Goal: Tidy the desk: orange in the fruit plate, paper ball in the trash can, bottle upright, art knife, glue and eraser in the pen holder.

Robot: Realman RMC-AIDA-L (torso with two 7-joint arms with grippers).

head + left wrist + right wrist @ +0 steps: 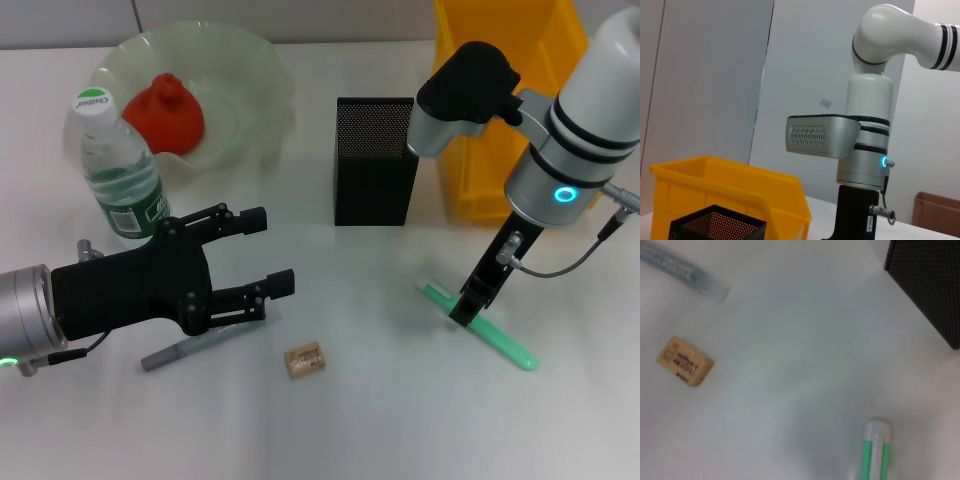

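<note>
The orange [165,112] lies in the pale-green fruit plate [255,70] at the back left. In front of it the bottle [118,170] stands upright. My left gripper [268,250] hovers open and empty over a grey pen-shaped tool [195,345] [682,271]. The tan eraser [305,360] [685,361] lies just to its right. My right gripper [468,310] is down at a green-and-white stick [505,345] [876,452] lying flat on the table. Which of the two is the art knife and which the glue, I cannot tell. The paper ball is out of view.
The black mesh pen holder [375,160] [715,225] [930,285] stands mid-table. The yellow trash can [510,100] [740,192] is right behind and beside it, close to my right arm.
</note>
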